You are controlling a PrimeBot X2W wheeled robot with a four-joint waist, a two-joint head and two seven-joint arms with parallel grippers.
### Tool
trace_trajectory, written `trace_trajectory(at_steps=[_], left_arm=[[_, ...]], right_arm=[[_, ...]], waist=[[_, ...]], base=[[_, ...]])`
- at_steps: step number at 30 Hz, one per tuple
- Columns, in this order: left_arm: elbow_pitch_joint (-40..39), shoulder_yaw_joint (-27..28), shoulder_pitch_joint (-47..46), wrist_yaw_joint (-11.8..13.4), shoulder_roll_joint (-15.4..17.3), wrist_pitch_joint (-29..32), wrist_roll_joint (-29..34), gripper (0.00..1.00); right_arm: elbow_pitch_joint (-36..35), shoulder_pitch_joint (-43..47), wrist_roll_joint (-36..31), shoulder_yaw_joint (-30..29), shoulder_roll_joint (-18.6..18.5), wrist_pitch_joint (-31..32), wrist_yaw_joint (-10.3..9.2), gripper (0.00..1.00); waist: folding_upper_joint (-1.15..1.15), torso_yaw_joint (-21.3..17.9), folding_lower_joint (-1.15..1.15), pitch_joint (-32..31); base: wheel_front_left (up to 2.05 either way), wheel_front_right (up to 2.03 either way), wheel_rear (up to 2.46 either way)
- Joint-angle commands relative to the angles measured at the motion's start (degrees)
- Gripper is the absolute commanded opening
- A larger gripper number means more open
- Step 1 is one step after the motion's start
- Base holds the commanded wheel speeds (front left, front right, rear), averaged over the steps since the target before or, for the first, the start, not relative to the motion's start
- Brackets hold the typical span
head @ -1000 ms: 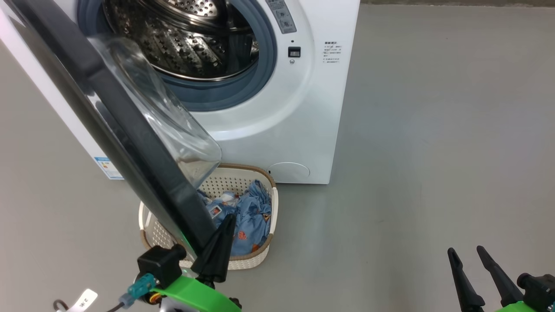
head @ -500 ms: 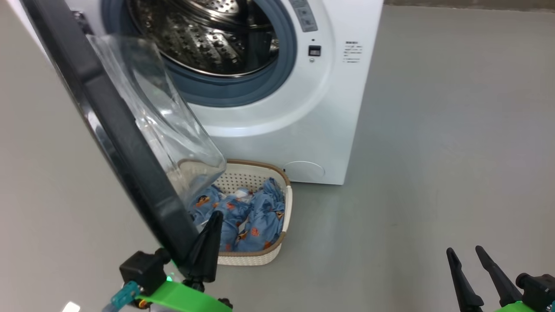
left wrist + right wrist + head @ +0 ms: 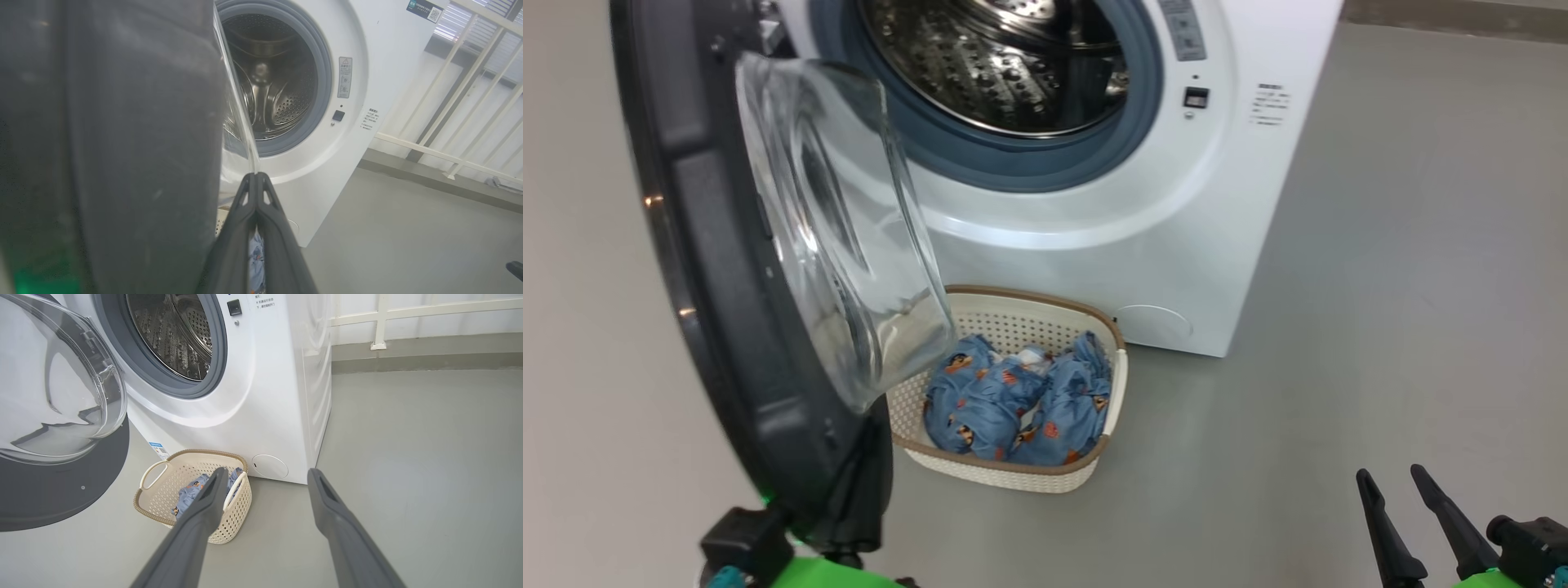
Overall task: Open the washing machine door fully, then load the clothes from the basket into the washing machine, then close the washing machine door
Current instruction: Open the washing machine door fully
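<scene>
"Starting at the left, what is that claw doing?"

"Your left claw (image 3: 256,176) is pinched shut with nothing between its fingers (image 3: 278,245). It lies close along the lower inner edge of the door (image 3: 711,286), which stands swung out wide at the left of the washing machine (image 3: 1094,245)."

"And in the middle?"

"You look straight into the steel drum (image 3: 1005,65). The cream basket (image 3: 1013,478) with its brown rim sits on the floor (image 3: 1339,327) just in front of the machine, partly under the door's glass bulge (image 3: 841,229). The blue clothes (image 3: 1013,400), printed with small orange figures, are bunched inside it."

"And on the right?"

"Your right claw (image 3: 1390,475) hangs low at the right, fingers spread wide, holding nothing, well apart from the basket."
</scene>
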Motion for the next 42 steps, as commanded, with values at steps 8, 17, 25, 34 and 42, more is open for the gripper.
trace_trajectory(at_steps=[8, 17, 25, 34, 42], left_arm=[[-3.67, 8.31, 0.85, 3.04, 2.07, -0.62, 2.00, 0.00], [-3.03, 14.83, -0.08, 5.44, 4.44, -0.62, 1.12, 0.00], [-0.91, 18.94, -2.70, 6.31, 6.99, -0.62, 0.16, 0.00], [3.66, 24.96, -6.35, 6.54, 10.46, -0.62, -0.83, 0.00], [10.36, 30.20, -10.54, 6.23, 13.44, -0.62, -0.78, 0.00]], right_arm=[[-1.38, -1.64, -0.27, 1.56, -1.02, -0.69, 0.17, 1.00], [-1.60, -2.62, -0.45, 1.75, -0.82, -0.69, 0.17, 1.00], [-1.59, -3.30, -0.38, 1.85, -1.01, -0.69, 0.17, 1.00], [-2.23, -4.49, -0.37, 2.02, -1.63, -0.69, 0.17, 1.00], [-2.25, -5.51, -0.52, 2.20, -1.98, -0.69, 0.17, 1.00]], waist=[[0.00, 3.34, 0.00, 0.54], [0.00, 4.19, 0.00, 2.24], [0.00, 3.94, 0.00, 3.44], [0.00, 3.53, 0.00, 5.23], [0.00, 3.24, 0.00, 6.93]], base=[[0.00, 0.00, 0.00], [0.00, 0.00, 0.00], [0.00, 0.00, 0.00], [0.00, 0.00, 0.00], [0.00, 0.00, 0.00]])
